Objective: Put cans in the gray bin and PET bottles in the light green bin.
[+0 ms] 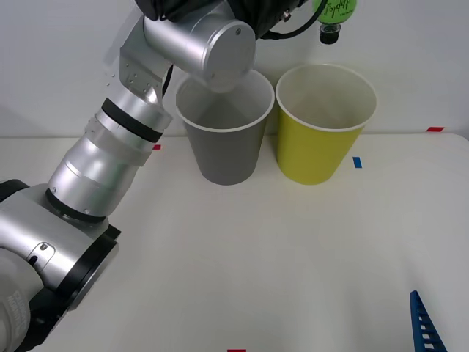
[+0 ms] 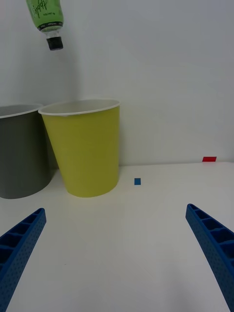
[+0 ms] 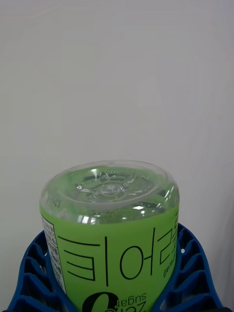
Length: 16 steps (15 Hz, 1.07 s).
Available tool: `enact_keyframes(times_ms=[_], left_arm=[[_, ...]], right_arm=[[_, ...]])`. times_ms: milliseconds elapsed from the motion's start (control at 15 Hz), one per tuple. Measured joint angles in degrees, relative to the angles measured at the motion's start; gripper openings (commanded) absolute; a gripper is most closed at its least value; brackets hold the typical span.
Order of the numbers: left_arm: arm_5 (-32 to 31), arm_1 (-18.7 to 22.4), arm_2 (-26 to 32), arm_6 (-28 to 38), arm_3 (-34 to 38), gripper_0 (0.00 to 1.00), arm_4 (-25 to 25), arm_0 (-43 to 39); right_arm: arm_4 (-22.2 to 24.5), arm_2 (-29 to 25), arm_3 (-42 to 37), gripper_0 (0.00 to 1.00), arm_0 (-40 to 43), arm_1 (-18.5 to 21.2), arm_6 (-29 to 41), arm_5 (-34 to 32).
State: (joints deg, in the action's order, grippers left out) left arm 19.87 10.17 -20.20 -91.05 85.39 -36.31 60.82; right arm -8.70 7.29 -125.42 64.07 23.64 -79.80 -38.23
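Held high and upside down: the PET bottle [image 1: 335, 13], black cap pointing downward, hanging above the mouth of the light green bin [image 1: 322, 150], slightly toward its far rim, well clear of the white edge. Pinched across the labelled body by the left jaws [image 3: 109, 273], blue ribbed fingers [image 3: 36, 270] hugging both flanks of the green label, clear dimpled base sticking out beyond the fingertips. Probably light and near empty, judging by the see-through base with no liquid pooled there; thin-walled, springy, apt to dent under a hard squeeze and to slip on the glossy label under a weak one. Best taken about the label band at mid-body, as here, where the wall is straight and the ribs can bite; poorer on the tapered shoulder or the small cap. Likely to fall cap-first and rattle harmlessly inside the bin, with no fragility to worry about, though a bounce off the rim looks possible if released off centre. Close beside the yellow-green one, perhaps just touching, on the robot's left: the gray bin [image 1: 224, 139], meant for cans, partly hidden behind the silver left arm reaching up over it. Well above the tabletop [image 1: 242, 271] on the robot's right: the right jaws [image 2: 117, 253], spread wide, holding nothing, pointed toward the two bins, idle
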Motion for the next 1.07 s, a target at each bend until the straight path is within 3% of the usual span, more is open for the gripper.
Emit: enact_keyframes(times_ms=[400,667,1067], left_arm=[[-2.6,-2.8,-2.4,-0.9,-2.3,0.00,1.6,1.2],[-16.2,-3.9,-6.4,-0.9,-10.5,0.00,1.8,1.2],[-15.5,-4.8,-7.5,-0.4,-12.6,0.00,1.8,1.2]], right_arm=[[0.0,0.0,0.0,1.00,0.0,0.0,0.0,0.0],[0.0,0.0,0.0,1.00,0.0,0.0,0.0,0.0],[0.0,0.0,0.0,1.00,0.0,0.0,0.0,0.0]])
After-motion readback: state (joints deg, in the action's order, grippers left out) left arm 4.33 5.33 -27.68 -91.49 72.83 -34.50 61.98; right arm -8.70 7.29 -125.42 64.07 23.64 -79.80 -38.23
